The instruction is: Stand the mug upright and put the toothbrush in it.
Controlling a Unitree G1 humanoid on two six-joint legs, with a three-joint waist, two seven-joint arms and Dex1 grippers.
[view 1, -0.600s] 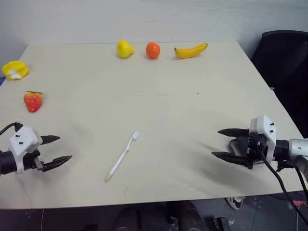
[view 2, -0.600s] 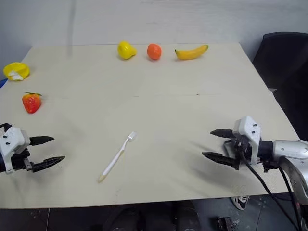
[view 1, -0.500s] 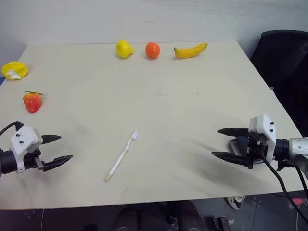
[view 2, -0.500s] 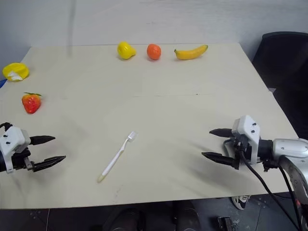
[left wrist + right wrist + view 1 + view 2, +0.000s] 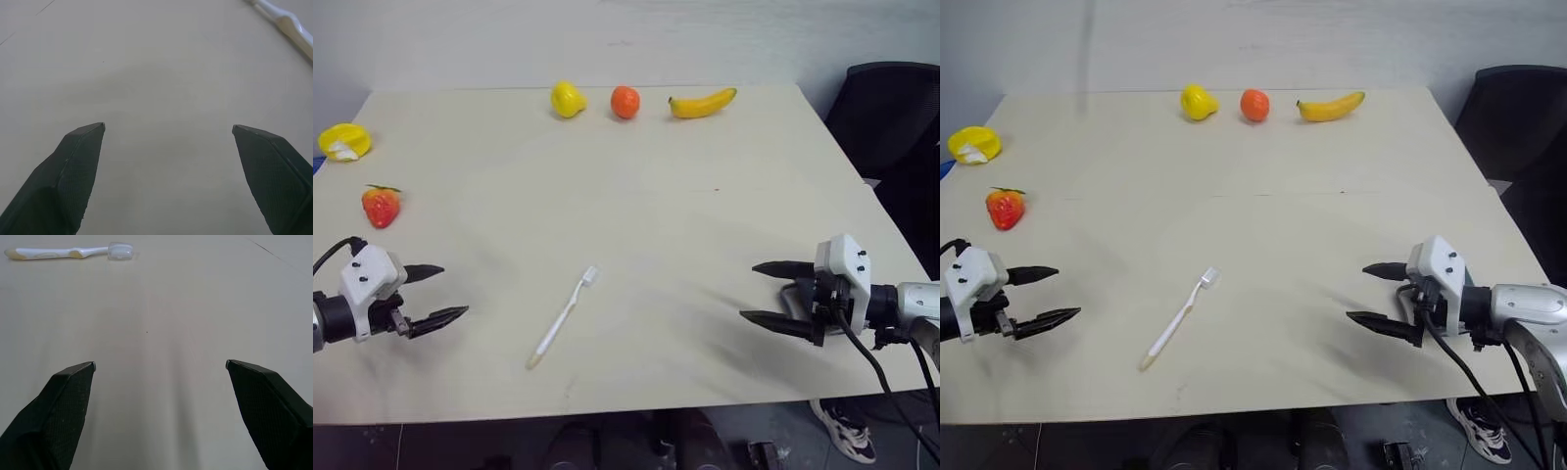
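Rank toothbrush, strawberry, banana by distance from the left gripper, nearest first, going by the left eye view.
From the left gripper, near the table's front left corner:
1. Strawberry, just beyond it along the left edge.
2. Toothbrush, to its right, front middle. Only a little farther than the strawberry.
3. Banana, far right, along the back edge. Clearly farthest.

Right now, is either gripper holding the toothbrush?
No. The toothbrush lies flat on the table between the open left gripper and the open right gripper, touched by neither.
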